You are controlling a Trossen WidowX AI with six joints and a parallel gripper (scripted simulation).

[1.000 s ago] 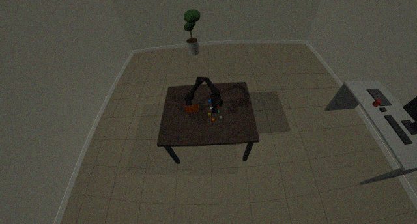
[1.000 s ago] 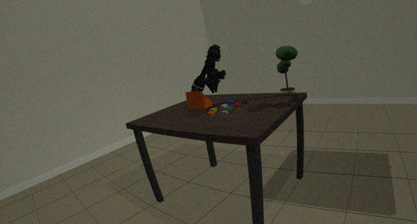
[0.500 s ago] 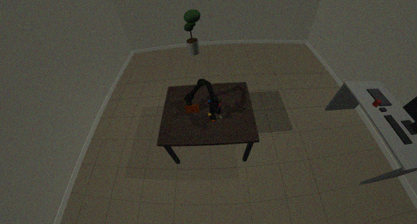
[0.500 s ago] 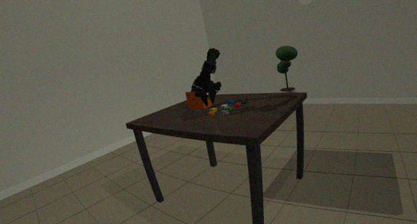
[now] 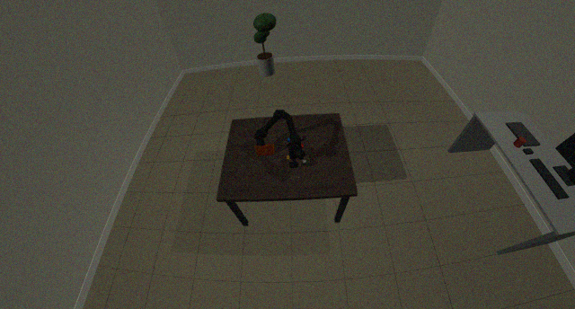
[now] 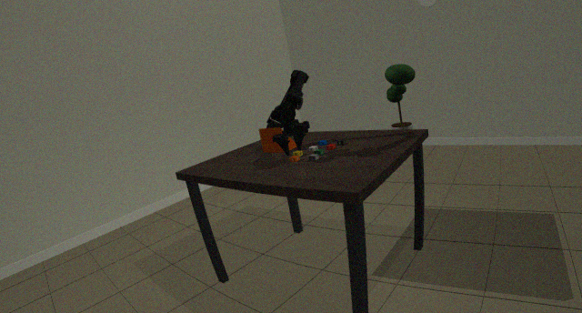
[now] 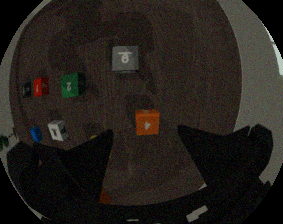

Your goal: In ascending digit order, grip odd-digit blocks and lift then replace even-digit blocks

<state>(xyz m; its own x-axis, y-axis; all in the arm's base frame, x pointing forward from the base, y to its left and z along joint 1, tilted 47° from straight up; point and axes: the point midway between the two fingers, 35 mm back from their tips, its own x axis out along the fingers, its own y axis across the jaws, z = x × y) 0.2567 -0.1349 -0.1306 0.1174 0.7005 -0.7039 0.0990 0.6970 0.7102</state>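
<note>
My gripper [image 7: 146, 131] [image 6: 295, 151] is open and empty, its fingertips on either side of the orange block [image 7: 147, 122] [image 6: 295, 158] in the wrist view, a little above it. Its digit looks like 4. A grey block [image 7: 125, 58] [image 6: 314, 157] shows what may be 6 or 8. The green block [image 7: 71, 85] [image 6: 319, 152] shows 2. The red block [image 7: 41, 87] [image 6: 331, 146], white block [image 7: 57, 130] [image 6: 313, 147], blue block [image 7: 36, 134] [image 6: 323, 142] and black block [image 7: 26, 90] [image 6: 340, 142] have unclear digits. The yellow block [image 6: 297, 153] is mostly hidden by a finger in the wrist view.
An orange wedge-shaped object [image 5: 265, 150] [image 6: 270, 140] stands on the dark table [image 5: 252, 183] [image 6: 273, 176] near the arm's base. The yellow block lies close to the orange block, on the side of the left finger in the wrist view.
</note>
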